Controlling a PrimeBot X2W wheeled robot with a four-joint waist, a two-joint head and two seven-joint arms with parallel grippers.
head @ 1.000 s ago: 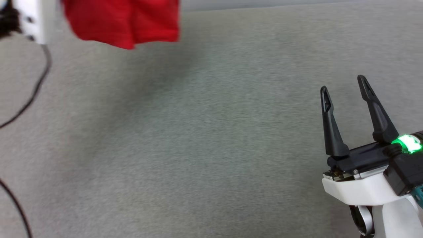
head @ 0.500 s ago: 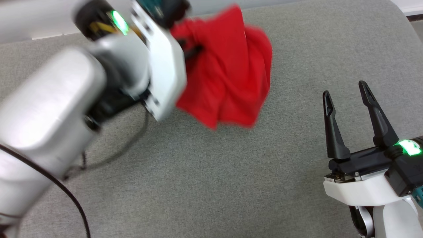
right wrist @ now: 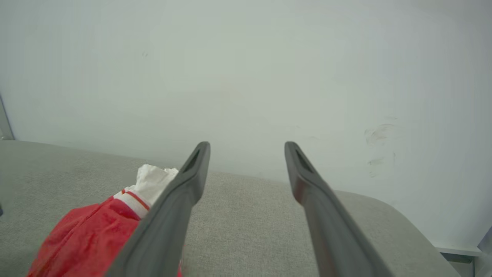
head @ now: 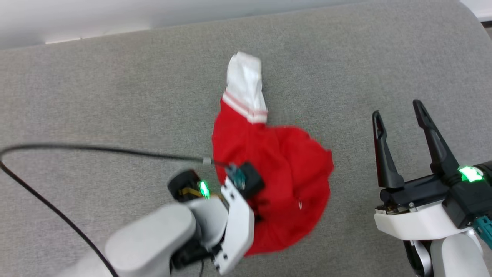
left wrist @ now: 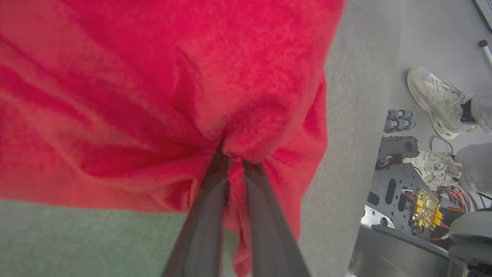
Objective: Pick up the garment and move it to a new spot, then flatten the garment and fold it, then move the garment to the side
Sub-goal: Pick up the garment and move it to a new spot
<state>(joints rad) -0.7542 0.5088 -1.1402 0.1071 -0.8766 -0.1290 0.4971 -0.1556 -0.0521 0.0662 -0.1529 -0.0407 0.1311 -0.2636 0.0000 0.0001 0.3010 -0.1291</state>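
While the left gripper (left wrist: 235,159) pinches the garment (head: 276,165) mid-frame, the right gripper (head: 397,108) gapes empty. It sits lower right.

Red jersey tee (head: 280,169), thin soft fabric, bunched in a loose rumpled heap approx. mid grey fabric surface (head: 115,96). One white sleeve (head: 245,82) w/ red-and-white striped trim sticks out flat toward the far edge. Near side of the red body is gathered & pinched tight in the left claw (left wrist: 232,157).
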